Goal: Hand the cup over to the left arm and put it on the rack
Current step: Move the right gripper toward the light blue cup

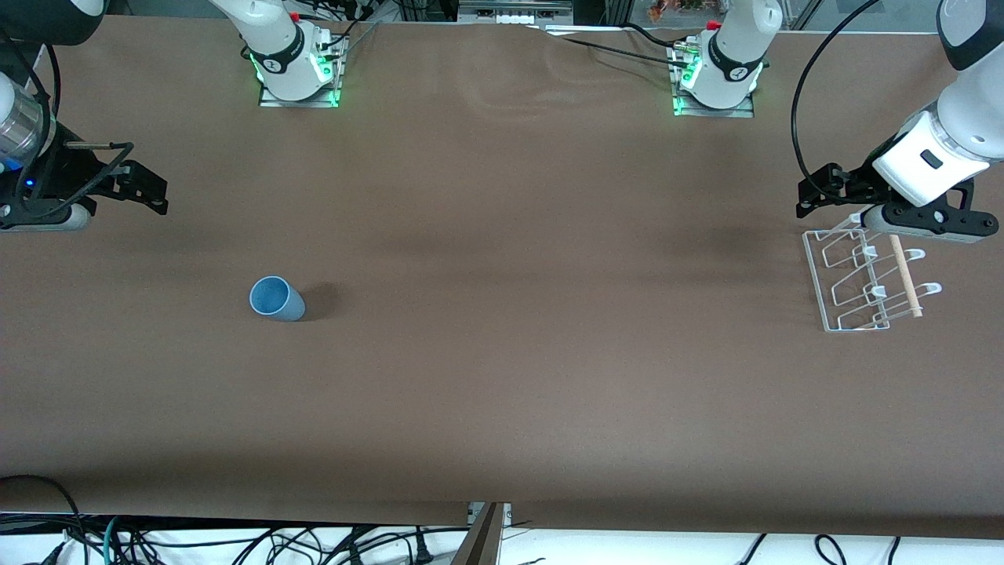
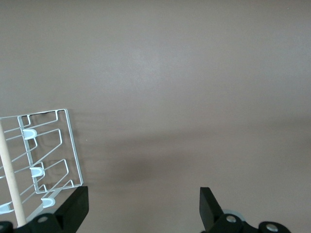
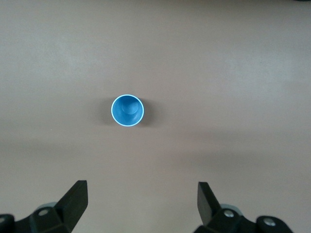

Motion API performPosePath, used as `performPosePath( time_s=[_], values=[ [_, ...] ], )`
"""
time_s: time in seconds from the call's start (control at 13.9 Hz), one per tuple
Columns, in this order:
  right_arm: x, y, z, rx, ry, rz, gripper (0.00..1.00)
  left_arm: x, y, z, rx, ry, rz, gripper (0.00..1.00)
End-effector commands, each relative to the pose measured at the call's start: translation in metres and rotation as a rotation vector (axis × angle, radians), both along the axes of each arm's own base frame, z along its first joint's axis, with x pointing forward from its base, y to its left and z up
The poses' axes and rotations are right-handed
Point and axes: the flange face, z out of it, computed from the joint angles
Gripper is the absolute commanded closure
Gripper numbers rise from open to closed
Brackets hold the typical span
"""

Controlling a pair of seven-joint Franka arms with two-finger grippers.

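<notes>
I have the right gripper up in the air at the right arm's end of the table, fingers spread wide with nothing between them. In the right wrist view its two fingertips frame bare tabletop, and the cup sits well apart from them, mouth up, seen straight down into its bowl.

Taking the cup as my landmark: it stands upright on the brown table, alone, nearer to the front camera than the right gripper and toward the right arm's end. Nothing touches it.

The left gripper hangs at the left arm's end, a long way from the cup, jaws fully apart and empty as well. It is over the edge of the rack that lies farthest from the front camera. The left wrist view shows the rack just beside one fingertip, its wooden rod running along it, every prong bare.

As I judge it, nothing of the job is done yet. The pick-up by the right arm, the handover to the left arm, and the placing on the rack all remain.
</notes>
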Motion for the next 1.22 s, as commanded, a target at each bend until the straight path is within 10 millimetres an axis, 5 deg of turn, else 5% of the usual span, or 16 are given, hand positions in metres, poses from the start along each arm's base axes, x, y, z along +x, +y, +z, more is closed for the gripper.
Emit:
performPosePath(
  time_s=[0.0,0.57,0.86,1.15],
  values=[
    [0.001,0.002,0.008,-0.011,0.000,0.011,0.00,0.004,0.000,0.004,0.025,-0.009,0.003,0.00],
    [0.007,0.002,-0.001,-0.010,0.008,0.013,0.00,0.004,-0.001,0.004,0.024,-0.009,0.000,0.00],
    [0.025,-0.003,-0.042,-0.024,0.062,0.008,0.00,0.004,-0.002,0.004,0.024,-0.009,-0.001,0.00],
    [0.057,-0.001,-0.114,-0.011,0.112,0.015,0.00,0.004,-0.002,0.003,0.025,-0.007,-0.001,0.00]
  ],
)
